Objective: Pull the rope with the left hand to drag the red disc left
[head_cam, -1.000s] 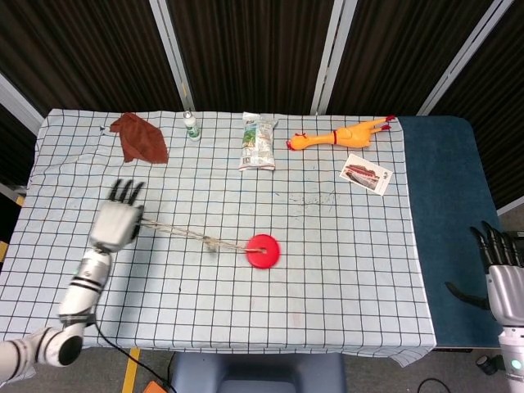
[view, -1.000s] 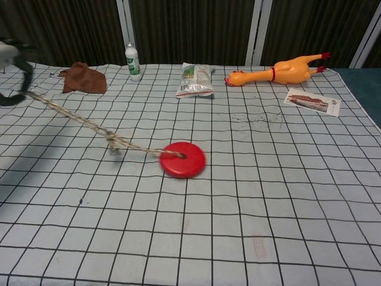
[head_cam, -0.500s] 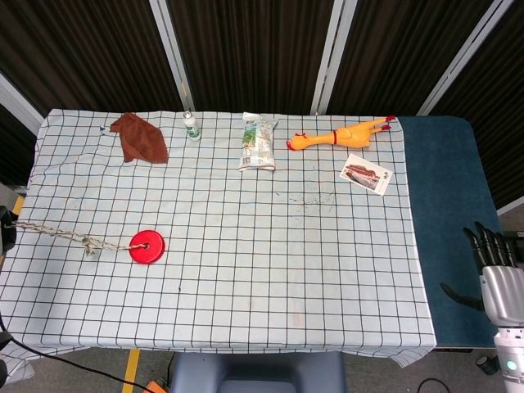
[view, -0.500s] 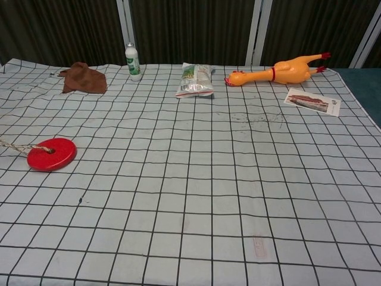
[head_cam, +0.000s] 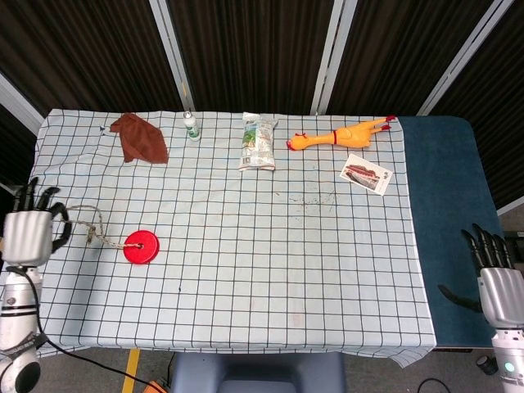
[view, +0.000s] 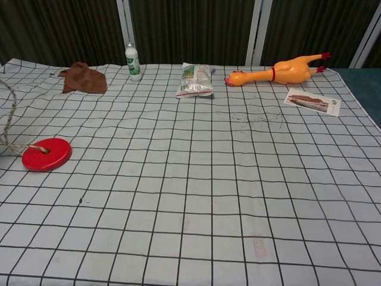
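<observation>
The red disc lies flat on the checked cloth near the table's left side, also visible in the chest view. A braided rope runs from the disc's centre, bends slackly and leads left to my left hand at the table's left edge. The hand's fingers curl around the rope's end. In the chest view the rope rises off the cloth toward the left border, and the hand itself is outside that view. My right hand hovers with fingers spread over the blue surface at far right, holding nothing.
Along the far edge lie a brown cloth, a small bottle, a snack bag and a rubber chicken. A printed card lies right of centre. The blue mat covers the table's right end.
The disc slid from the table's middle far to the left. The left hand pulled past the left edge, then came back in slightly, so the rope now hangs slack. The right hand barely moved.
</observation>
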Motion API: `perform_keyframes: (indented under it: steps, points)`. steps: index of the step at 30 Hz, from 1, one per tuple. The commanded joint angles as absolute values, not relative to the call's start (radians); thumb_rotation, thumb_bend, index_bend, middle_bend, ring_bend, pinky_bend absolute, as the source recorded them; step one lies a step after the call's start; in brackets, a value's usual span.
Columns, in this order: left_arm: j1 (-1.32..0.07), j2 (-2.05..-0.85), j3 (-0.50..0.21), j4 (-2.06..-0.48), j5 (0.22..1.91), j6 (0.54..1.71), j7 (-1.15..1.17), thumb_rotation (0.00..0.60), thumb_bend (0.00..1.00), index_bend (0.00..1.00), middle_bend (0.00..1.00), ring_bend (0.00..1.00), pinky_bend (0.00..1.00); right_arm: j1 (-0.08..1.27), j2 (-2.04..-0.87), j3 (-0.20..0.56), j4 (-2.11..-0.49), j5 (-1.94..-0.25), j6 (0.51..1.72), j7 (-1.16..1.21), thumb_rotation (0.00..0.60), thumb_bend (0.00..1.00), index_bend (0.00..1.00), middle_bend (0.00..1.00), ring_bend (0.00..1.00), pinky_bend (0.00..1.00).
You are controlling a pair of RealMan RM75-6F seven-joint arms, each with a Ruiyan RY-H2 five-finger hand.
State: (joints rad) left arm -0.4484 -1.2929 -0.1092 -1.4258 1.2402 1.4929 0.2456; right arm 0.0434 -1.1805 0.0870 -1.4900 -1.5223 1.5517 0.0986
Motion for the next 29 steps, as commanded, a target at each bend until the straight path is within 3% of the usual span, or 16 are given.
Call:
perform_keyframes:
  steps: [1,2,4,5,8,15,19,23,29]
  points:
    - [-0.47,-1.358,-0.087,-1.407,1.295,1.44,0.219,0.6,0.63,0.64,0.2,0.03,0.12,0.042,-1.178,0.088,-1.491,-1.521,1.554,0.098,0.6,0.25,0.0,0.0,0.0,0.0]
    - [-0.474,-1.349,-0.076,-1.414,1.291,1.405,0.228,0.6,0.57,0.51,0.17,0.02,0.1,0.042,-1.177,0.088,-1.492,-1.521,1.554,0.098,0.6,0.25,0.0,0.0,0.0,0.0]
    - [-0.488,-1.29,-0.052,-1.472,1.221,1.281,0.31,0.6,0.39,0.1,0.04,0.0,0.02,0.042,-1.175,0.089,-1.492,-1.518,1.554,0.098,0.6,0.25,0.0,0.0,0.0,0.0]
    - [-0.494,-1.264,-0.054,-1.506,1.175,1.239,0.353,0.6,0.33,0.01,0.01,0.0,0.0,0.042,-1.175,0.089,-1.492,-1.518,1.553,0.099,0.6,0.25,0.0,0.0,0.0,0.0]
    - [-0.502,-1.198,-0.081,-1.601,1.065,1.168,0.381,0.6,0.28,0.0,0.0,0.0,0.0,0.043,-1.178,0.087,-1.489,-1.518,1.551,0.101,0.6,0.25,0.0,0.0,0.0,0.0]
    - [-0.448,-1.109,-0.074,-1.691,1.095,1.227,0.359,0.6,0.28,0.0,0.0,0.0,0.0,0.042,-1.181,0.084,-1.489,-1.527,1.557,0.106,0.6,0.25,0.0,0.0,0.0,0.0]
    - [-0.366,-1.095,-0.035,-1.735,1.193,1.339,0.308,0.6,0.34,0.0,0.0,0.0,0.0,0.037,-1.18,0.075,-1.493,-1.539,1.565,0.111,0.6,0.25,0.0,0.0,0.0,0.0]
    - [-0.253,-1.148,0.017,-1.68,1.298,1.499,0.269,0.6,0.36,0.0,0.0,0.0,0.0,0.033,-1.191,0.061,-1.487,-1.555,1.567,0.107,0.6,0.25,0.0,0.0,0.0,0.0]
    - [-0.171,-1.179,0.044,-1.631,1.366,1.575,0.186,0.6,0.36,0.0,0.0,0.0,0.0,0.03,-1.205,0.053,-1.473,-1.56,1.567,0.1,0.6,0.25,0.0,0.0,0.0,0.0]
